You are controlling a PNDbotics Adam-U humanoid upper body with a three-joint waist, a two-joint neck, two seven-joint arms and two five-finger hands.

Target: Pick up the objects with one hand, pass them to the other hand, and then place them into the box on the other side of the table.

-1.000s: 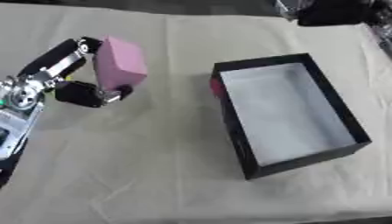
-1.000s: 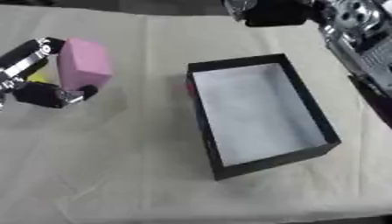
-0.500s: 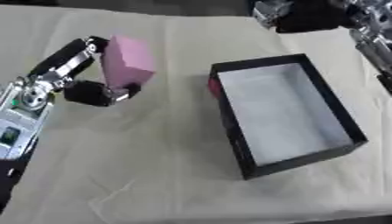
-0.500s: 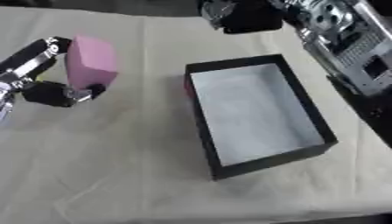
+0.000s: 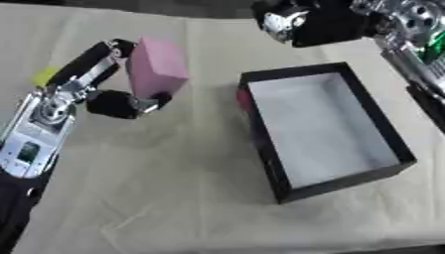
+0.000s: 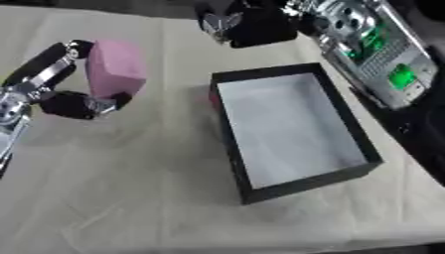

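Left hand (image 5: 104, 84) grips one pink block (image 5: 156, 67); right hand (image 5: 300, 22) hovers above one black box (image 5: 260, 144).

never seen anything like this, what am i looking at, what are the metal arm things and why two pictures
It is a humanoid robot's upper body, steered by a person. Both pictures come from a stereo camera in its head, looking down at a beige cloth-covered table, so they nearly match. The left hand comes in from the left and grips a pink rectangular block between fingers and thumb, raised above the cloth. The right hand reaches in from the upper right; I cannot tell how its fingers stand. An open black box with a pale floor sits on the cloth. Something small and red lies against the box's outer left wall.
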